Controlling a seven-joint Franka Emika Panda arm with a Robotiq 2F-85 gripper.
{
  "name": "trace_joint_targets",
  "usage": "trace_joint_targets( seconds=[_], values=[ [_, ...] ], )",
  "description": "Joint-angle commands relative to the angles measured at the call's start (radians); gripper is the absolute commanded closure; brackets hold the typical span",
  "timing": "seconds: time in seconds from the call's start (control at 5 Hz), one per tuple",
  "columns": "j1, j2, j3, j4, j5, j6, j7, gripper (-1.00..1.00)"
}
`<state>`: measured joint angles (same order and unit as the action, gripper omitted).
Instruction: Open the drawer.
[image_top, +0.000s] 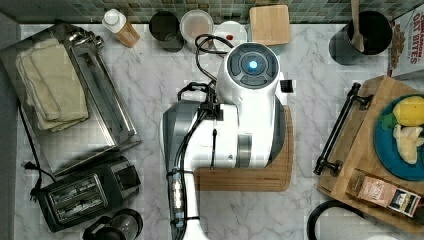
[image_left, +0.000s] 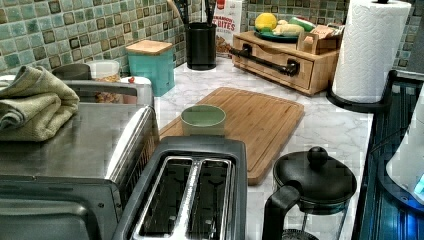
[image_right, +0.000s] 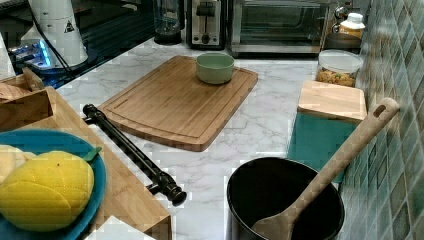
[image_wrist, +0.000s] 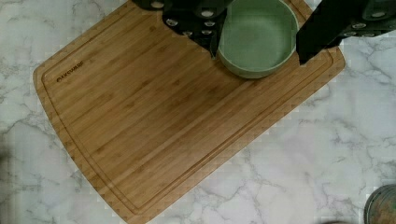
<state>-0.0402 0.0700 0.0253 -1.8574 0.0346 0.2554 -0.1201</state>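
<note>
Drawer (image_left: 280, 62), shut, black bar handle (image_top: 337, 131), at the top view's right; gripper (image_wrist: 259, 49) with fingers spread, above green bowl (image_wrist: 258, 37) on cutting board (image_wrist: 154, 121), well apart from drawer.

Bowl (image_right: 214, 67) sat on cutting board (image_right: 170, 107). Drawer (image_left: 280, 62) stood beyond the board in the left view, toaster (image_left: 192, 192) before it.

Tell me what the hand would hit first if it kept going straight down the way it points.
Probably the green bowl on the cutting board: the open hand points down with a finger on each side of it.
</note>
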Motion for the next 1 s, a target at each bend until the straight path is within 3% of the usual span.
trace_joint_targets(
  seconds=[0.2,0.6,1.0],
  values=[
    [0.0,0.0,0.001,0.0,0.001,0.004,-0.001,-1.0],
    [-0.04,0.043,-0.024,-0.04,-0.102,0.165,-0.217,-1.0],
    [-0.086,0.097,-0.066,0.012,-0.16,0.177,-0.387,-1.0]
  ],
)
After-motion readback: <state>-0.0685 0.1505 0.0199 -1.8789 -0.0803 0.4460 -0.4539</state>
